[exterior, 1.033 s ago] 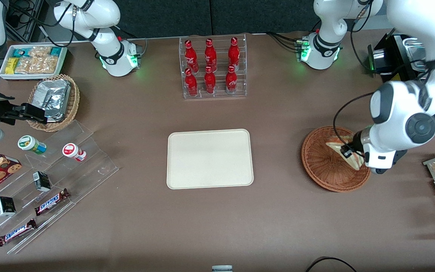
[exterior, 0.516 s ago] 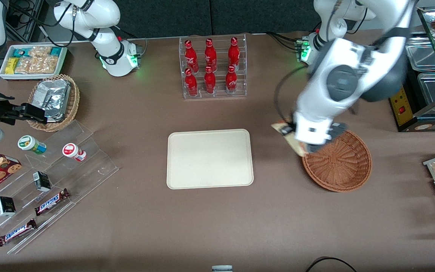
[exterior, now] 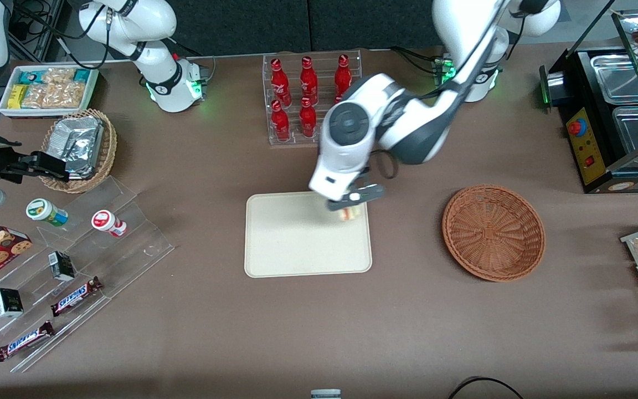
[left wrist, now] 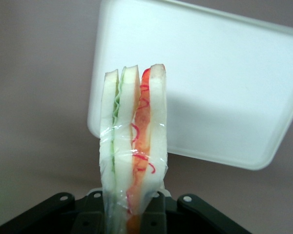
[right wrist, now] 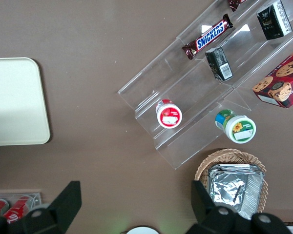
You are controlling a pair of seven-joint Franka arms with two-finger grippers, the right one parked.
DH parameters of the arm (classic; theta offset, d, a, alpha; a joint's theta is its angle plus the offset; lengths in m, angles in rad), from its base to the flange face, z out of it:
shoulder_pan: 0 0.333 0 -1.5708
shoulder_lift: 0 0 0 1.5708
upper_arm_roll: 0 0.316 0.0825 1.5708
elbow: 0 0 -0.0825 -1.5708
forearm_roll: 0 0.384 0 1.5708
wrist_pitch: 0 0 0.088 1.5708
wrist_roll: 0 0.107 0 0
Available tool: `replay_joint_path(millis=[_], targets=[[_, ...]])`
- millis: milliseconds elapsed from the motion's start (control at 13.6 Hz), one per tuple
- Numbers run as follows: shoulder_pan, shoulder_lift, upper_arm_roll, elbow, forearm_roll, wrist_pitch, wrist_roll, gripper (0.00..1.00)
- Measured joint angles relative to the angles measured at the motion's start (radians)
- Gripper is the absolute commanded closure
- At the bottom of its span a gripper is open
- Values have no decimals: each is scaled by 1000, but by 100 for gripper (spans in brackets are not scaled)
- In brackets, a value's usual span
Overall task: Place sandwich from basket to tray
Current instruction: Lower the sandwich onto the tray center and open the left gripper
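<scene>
My left gripper [exterior: 349, 203] is shut on the sandwich [exterior: 350, 213], a wrapped wedge of white bread with green and orange-red filling. It holds the sandwich above the cream tray [exterior: 291, 244], over the tray's corner that is farther from the front camera and toward the working arm's end. In the left wrist view the sandwich [left wrist: 133, 146] stands upright between the fingers of the gripper [left wrist: 132, 217], with the tray [left wrist: 224, 92] below it. The reddish-brown basket [exterior: 493, 231] holds nothing and stands beside the tray toward the working arm's end. In the right wrist view the tray [right wrist: 14, 102] also shows.
A clear rack of red bottles [exterior: 310, 100] stands farther from the front camera than the tray, close to my arm. A tan basket with foil packets [exterior: 80, 147] and a clear stepped stand with snacks [exterior: 70, 277] lie toward the parked arm's end. Metal trays [exterior: 623, 83] lie toward the working arm's end.
My gripper lifted the sandwich out of the basket and carried it sideways to above the tray's corner. The basket now holds nothing.
</scene>
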Motion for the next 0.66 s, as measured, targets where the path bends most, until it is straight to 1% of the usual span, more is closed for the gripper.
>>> replay_joint_path(millis=[148,295,516,664], targets=[[-15,91,1,91,6,33,94,93],[-17,160,2,140,49,87,129,94],[-19,242,3,153,101,202,138,94],[-19,286,3,156,116,270,138,96]])
